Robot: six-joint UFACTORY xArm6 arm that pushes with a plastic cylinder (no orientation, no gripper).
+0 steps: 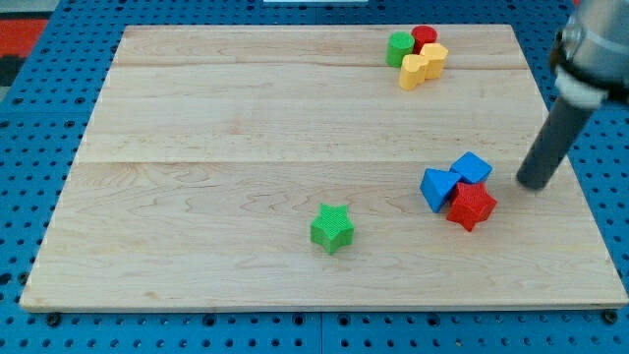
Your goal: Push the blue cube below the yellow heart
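My tip (536,184) right of blue cube (473,167) (apart)

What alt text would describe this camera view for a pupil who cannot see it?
A dark rod's tip rests right of a blue cube, which is clustered with a blue triangular block and a red block on a wooden board.

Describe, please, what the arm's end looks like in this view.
A straight dark grey rod, round in section, ends in my tip. Above it sits a wider, blurred collar with a pale grey band and darker housing, cut off by the view's top right corner. No cables or markings show.
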